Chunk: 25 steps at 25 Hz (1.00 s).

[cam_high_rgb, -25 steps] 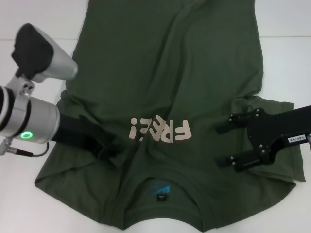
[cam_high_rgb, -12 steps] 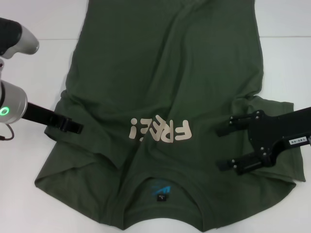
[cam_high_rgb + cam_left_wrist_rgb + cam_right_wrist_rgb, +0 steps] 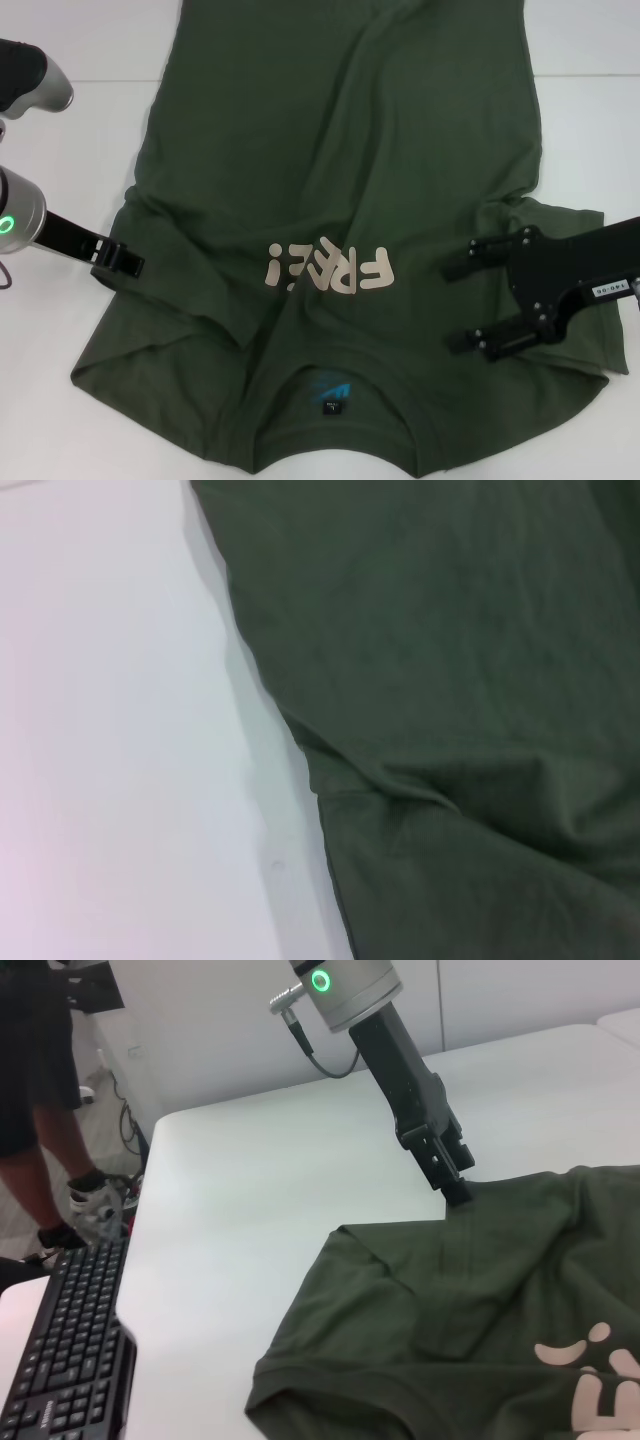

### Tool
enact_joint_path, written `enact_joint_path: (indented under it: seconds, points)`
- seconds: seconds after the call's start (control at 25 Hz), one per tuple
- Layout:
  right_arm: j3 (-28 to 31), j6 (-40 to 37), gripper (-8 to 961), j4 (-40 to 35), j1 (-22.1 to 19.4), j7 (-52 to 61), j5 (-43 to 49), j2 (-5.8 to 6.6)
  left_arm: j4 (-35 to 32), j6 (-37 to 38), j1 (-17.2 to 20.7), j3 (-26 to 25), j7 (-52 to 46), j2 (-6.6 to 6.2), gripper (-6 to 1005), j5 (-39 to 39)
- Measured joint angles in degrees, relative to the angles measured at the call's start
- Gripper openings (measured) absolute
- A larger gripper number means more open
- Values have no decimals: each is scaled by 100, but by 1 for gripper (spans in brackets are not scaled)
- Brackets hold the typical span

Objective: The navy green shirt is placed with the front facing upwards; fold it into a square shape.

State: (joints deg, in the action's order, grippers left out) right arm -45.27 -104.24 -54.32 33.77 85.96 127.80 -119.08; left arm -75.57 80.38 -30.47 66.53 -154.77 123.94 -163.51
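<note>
Shirt [image 3: 340,190] spread flat on white table [image 3: 90,130], front side up, dark green, cream "FREE!" letters [image 3: 328,270] across chest, blue-black label [image 3: 332,392] inside neck, neck end closest to robot. Some wrinkles near both sleeves. Left claw [image 3: 122,262] right at edge of shirt by left sleeve, tips touching cloth in right wrist view [image 3: 455,1185]; open or closed, cannot tell. Left wrist view filled with green cloth [image 3: 450,680] next to bare table [image 3: 120,730]. Right claw [image 3: 458,305] low over right sleeve side of shirt, two black fingers [image 3: 480,247] spread wide apart, nothing held between. Black keyboard [image 3: 65,1345] off table's edge in right wrist view, and person's legs [image 3: 45,1110] standing farther back.
</note>
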Motion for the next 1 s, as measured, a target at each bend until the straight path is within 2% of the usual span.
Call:
enact_joint_path:
  seconds: [0.4, 1.0]
  points:
    - [-203, -44, 883, -1, 6, 13, 0, 16, 105, 71, -12, -34, -48, -19, 643, -10]
    - [-275, -44, 883, -9, -11, 5, -1, -9, 311, -208, -28, -32, -60, -19, 624, -24]
